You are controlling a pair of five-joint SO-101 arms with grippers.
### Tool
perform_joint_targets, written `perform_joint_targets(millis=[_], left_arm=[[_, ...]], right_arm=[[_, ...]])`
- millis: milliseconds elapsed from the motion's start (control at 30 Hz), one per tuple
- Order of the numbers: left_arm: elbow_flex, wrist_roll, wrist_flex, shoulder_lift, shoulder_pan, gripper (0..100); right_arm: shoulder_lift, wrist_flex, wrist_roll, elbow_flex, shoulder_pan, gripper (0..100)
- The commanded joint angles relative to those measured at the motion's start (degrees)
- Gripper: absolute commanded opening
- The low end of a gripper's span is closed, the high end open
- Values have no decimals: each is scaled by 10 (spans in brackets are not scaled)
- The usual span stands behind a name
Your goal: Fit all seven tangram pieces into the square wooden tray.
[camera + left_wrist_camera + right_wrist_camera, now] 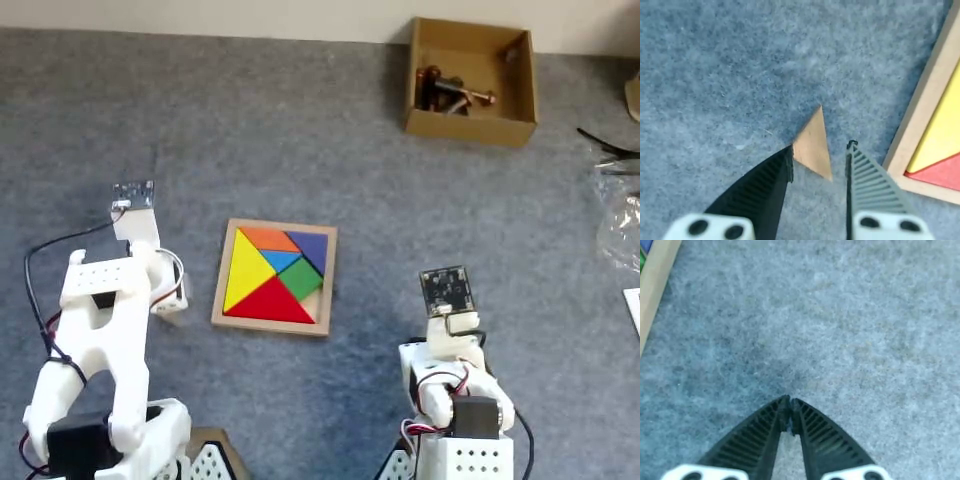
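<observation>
My left end effector point(820, 148) is released, fingers spread low over the grey felt counter point(715, 75). A small tan triangle point(812, 150) lies flat between them, just beside the square wooden tray point(920, 115). The black finger point(765, 185) looks right up against the triangle's corner, but honestly I can't tell if it's touching. From above, the tray holds a yellow triangle point(243, 268), red triangle point(275, 300), orange triangle point(268, 238), little blue triangle point(282, 261), green square point(300, 278) and purple triangle point(312, 248), with bare wood showing in the corner toward my right arm. My right end effector point(790, 401) is clenched on nothing over the felt, near the tray's edge. A cardboard box point(465, 128) sits way at the back.
</observation>
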State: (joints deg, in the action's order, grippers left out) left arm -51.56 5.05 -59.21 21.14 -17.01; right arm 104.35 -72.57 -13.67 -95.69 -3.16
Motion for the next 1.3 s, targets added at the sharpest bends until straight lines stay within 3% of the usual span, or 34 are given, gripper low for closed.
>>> perform_joint_targets(millis=[0, 267, 667, 867, 1267], left_arm=[[2, 6, 12, -5, -5, 165], [7, 7, 47, -95, -5, 162], [7, 7, 47, -98, -5, 159], [8, 6, 47, -95, -5, 10], [25, 4, 46, -95, -1, 21]], right_arm=[[3, 13, 4, -57, -7, 5], [3, 13, 4, -57, -7, 5], [3, 13, 4, -57, -7, 5], [3, 13, 4, -57, -7, 5], [3, 13, 4, -57, -7, 5]])
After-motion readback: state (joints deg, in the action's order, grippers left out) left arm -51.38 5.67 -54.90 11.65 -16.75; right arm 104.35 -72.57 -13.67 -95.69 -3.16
